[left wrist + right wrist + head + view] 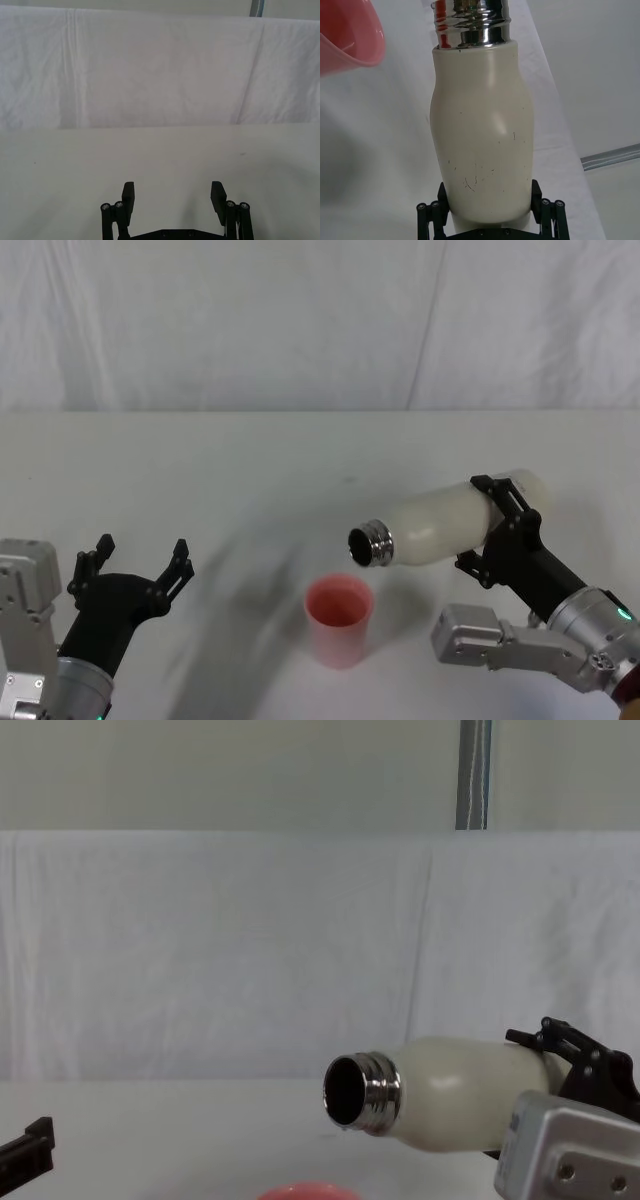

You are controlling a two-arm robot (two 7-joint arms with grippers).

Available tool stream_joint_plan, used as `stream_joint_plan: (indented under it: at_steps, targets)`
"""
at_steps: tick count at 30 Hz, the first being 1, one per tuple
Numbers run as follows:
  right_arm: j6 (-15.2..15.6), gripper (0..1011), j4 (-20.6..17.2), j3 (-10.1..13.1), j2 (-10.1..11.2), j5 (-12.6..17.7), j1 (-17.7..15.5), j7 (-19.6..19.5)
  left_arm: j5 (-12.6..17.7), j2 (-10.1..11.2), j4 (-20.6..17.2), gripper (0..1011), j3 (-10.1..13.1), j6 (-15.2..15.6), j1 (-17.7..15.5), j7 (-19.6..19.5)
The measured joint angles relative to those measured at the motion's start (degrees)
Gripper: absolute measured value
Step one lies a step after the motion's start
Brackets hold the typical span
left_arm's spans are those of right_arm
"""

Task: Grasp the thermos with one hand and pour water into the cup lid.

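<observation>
Thermos point(440, 522) is lying tipped nearly flat in my right gripper point(505, 525), jaws clamping its base, steel mouth hanging just above the pink cup lid point(339, 618) on the table point(250, 470), left gripper point(140, 565) idling open.

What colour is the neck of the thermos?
Shiny silver steel neck; best in the right wrist view.

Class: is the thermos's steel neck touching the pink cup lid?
Apart. In the chest view the thermos, held tilted by the right gripper, has its neck hanging clear above the cup lid, with bare backdrop visible between them.
</observation>
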Motion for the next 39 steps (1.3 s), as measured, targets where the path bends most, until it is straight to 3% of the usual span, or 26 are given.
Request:
stream_joint_plan:
  at_steps: [39]
  targets:
    - [0.4,962,0.4,-2.3,1.6,-4.2,1.1,-2.0,0.0,0.0,0.0,1001,0.0,0.0,0.0,0.0]
